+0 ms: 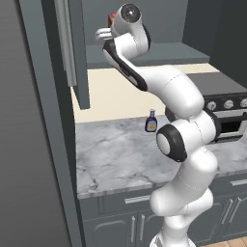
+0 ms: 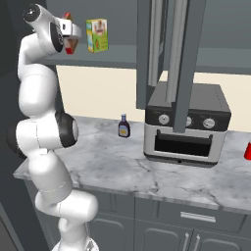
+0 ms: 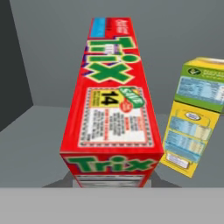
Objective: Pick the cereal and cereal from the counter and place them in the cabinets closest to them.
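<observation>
A red cereal box (image 3: 111, 100) with green "Trix" lettering and a white panel looms close in the hand view, inside the open wall cabinet. My gripper (image 2: 73, 33) is raised to the cabinet's grey shelf (image 2: 122, 58) and is shut on this box; a red piece of it (image 2: 70, 47) pokes out below the hand. The fingertips are hidden behind the box. From the left base view, the gripper (image 1: 102, 34) reaches in past the open door (image 1: 72, 48). The slim red and yellow-orange box is at the gripper. Below lies the marble counter (image 1: 111, 154).
A yellow-green carton (image 2: 97, 35) stands on the shelf just right of the box, tilted in the hand view (image 3: 194, 113). On the counter are a small sauce bottle (image 2: 124, 126), a toaster oven (image 2: 188, 122) and a red can (image 2: 248, 151). Open cabinet doors (image 2: 169, 54) hang above the oven.
</observation>
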